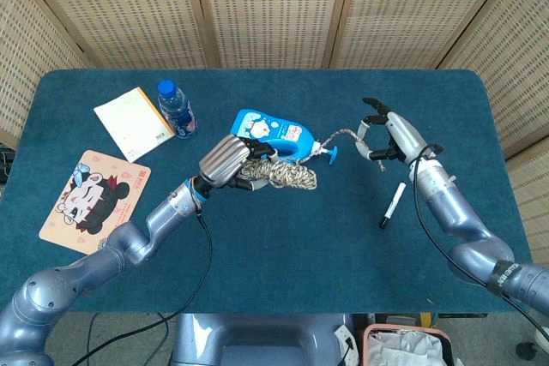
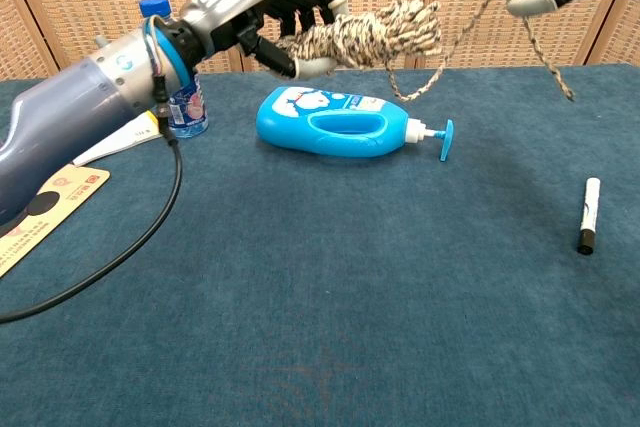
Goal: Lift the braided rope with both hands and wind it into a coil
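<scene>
From the head view, the left hand (image 1: 230, 159) grips the wound bundle of braided rope (image 1: 287, 176) above the table's (image 1: 257, 263) middle; the right hand (image 1: 386, 133) pinches the free end toward the right edge. From the chest view, the slack strand (image 2: 450, 47) sags above the lotion bottle (image 2: 330, 125); it could snag the pump, or loose wraps might slip.

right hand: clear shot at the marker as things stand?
Probably not yet. The right robot hand holds the braided rope end, so it is occupied. The marker lies below it on open table, nothing blocking the path.
</scene>
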Controlling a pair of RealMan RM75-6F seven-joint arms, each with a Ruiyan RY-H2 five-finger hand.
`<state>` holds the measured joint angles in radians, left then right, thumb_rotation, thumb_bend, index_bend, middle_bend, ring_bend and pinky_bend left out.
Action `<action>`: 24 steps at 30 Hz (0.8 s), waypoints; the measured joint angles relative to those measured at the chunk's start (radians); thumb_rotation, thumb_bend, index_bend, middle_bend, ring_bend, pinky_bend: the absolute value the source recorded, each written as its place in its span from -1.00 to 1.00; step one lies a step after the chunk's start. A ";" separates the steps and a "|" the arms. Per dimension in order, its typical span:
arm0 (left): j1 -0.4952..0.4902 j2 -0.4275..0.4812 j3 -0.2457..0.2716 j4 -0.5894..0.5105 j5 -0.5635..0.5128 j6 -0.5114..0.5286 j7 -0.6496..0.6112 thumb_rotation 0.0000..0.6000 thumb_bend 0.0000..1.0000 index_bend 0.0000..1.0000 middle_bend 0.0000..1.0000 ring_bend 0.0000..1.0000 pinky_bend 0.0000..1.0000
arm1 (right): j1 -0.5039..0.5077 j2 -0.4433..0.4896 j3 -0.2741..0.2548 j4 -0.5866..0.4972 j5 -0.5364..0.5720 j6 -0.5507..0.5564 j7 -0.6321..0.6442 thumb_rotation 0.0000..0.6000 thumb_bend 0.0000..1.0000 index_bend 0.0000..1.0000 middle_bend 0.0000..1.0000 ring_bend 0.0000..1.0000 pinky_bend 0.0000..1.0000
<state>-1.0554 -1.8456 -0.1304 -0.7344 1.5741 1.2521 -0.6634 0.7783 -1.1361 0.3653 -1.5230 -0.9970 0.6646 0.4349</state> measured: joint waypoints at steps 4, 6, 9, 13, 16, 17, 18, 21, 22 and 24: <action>-0.019 -0.018 -0.054 -0.017 -0.055 -0.047 0.069 1.00 0.14 0.54 0.22 0.15 0.34 | -0.036 0.008 -0.028 -0.045 -0.053 0.026 -0.003 1.00 -0.06 0.41 -0.90 -1.00 -1.00; -0.026 -0.031 -0.072 -0.017 -0.075 -0.063 0.093 1.00 0.14 0.54 0.22 0.16 0.34 | -0.051 0.015 -0.041 -0.068 -0.075 0.036 -0.004 1.00 -0.06 0.41 -0.90 -1.00 -1.00; -0.038 -0.053 -0.109 -0.014 -0.120 -0.098 0.108 1.00 0.14 0.55 0.23 0.16 0.34 | -0.073 0.030 -0.060 -0.104 -0.105 0.046 -0.007 1.00 -0.06 0.41 -0.90 -1.00 -1.00; -0.061 -0.086 -0.161 -0.002 -0.177 -0.145 0.155 1.00 0.14 0.55 0.23 0.16 0.34 | -0.105 0.043 -0.085 -0.144 -0.162 0.081 -0.013 1.00 -0.06 0.41 -0.90 -1.00 -1.00; -0.077 -0.102 -0.184 0.008 -0.201 -0.168 0.197 1.00 0.14 0.55 0.23 0.16 0.34 | -0.127 0.051 -0.105 -0.174 -0.214 0.109 -0.013 1.00 -0.06 0.42 -0.90 -1.00 -1.00; -0.081 -0.106 -0.191 0.010 -0.209 -0.173 0.210 1.00 0.14 0.55 0.23 0.16 0.34 | -0.133 0.055 -0.111 -0.184 -0.230 0.115 -0.012 1.00 -0.06 0.42 -0.90 -1.00 -1.00; -0.086 -0.109 -0.199 0.011 -0.217 -0.178 0.222 1.00 0.14 0.55 0.23 0.16 0.34 | -0.141 0.062 -0.118 -0.197 -0.252 0.123 -0.010 1.00 -0.06 0.42 -0.90 -1.00 -1.00; -0.098 -0.120 -0.223 0.015 -0.241 -0.189 0.265 1.00 0.14 0.56 0.23 0.16 0.34 | -0.159 0.080 -0.135 -0.230 -0.309 0.144 0.002 1.00 -0.06 0.42 -0.90 -1.00 -1.00; -0.103 -0.124 -0.229 0.018 -0.249 -0.192 0.285 1.00 0.14 0.56 0.23 0.16 0.34 | -0.165 0.088 -0.140 -0.243 -0.328 0.152 0.009 1.00 -0.06 0.42 -0.90 -1.00 -1.00; -0.109 -0.131 -0.235 0.023 -0.257 -0.198 0.318 1.00 0.14 0.56 0.23 0.16 0.34 | -0.177 0.107 -0.149 -0.273 -0.377 0.173 0.031 1.00 -0.06 0.42 -0.90 -1.00 -1.00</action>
<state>-1.1646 -1.9763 -0.3652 -0.7111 1.3175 1.0544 -0.3451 0.6015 -1.0292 0.2160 -1.7959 -1.3740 0.8372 0.4663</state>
